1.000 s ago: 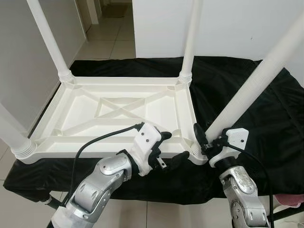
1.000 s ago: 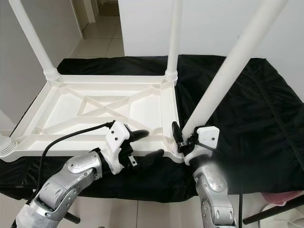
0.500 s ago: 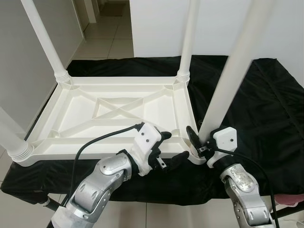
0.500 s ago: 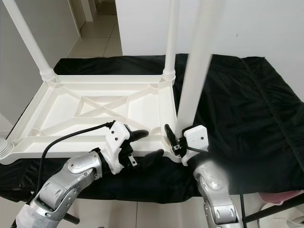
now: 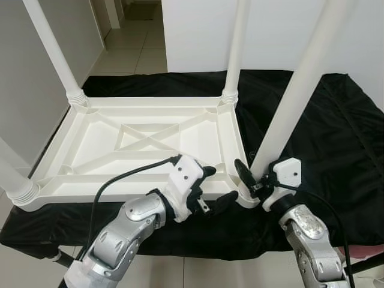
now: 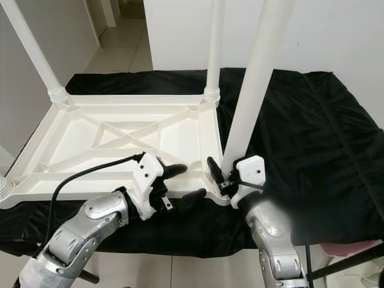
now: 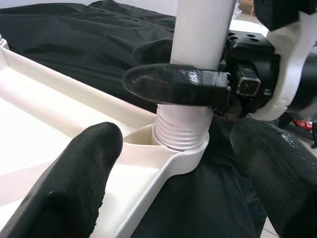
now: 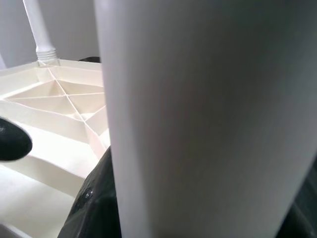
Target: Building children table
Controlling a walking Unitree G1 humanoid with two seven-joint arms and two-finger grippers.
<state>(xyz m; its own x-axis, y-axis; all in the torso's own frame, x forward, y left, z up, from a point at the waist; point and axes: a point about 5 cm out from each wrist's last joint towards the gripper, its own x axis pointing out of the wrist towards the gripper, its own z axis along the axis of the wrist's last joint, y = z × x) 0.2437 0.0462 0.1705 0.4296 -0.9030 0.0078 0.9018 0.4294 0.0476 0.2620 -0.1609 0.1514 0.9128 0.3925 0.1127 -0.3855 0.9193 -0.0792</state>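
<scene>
An upside-down white plastic table top [image 5: 78, 189] lies on a black cloth. Three white legs stand in its far left [image 5: 51, 51], far right [image 5: 235, 51] and near left [image 5: 12, 177] corners. My right gripper [image 5: 257, 179] is shut on the base of a fourth leg [image 5: 294, 102], which leans slightly right. That leg's threaded end [image 7: 182, 130] sits in the near right corner socket. My left gripper [image 5: 216, 186] is open, straddling the table top's near rim just left of that socket, with nothing held. The same leg [image 8: 198, 119] is very close in the right wrist view.
The black cloth [image 5: 336, 138] covers the work surface and extends to the right of the table top. A white wall [image 5: 276, 36] stands behind, a grey wall [image 5: 24, 90] at left, tiled floor [image 5: 138, 57] beyond. The left arm's black cable [image 5: 120, 180] loops over the near rim.
The fourth leg has swung from a strong rightward lean to nearly upright, its base staying at the socket. My right gripper has shifted slightly left with it. The left gripper has stayed put.
</scene>
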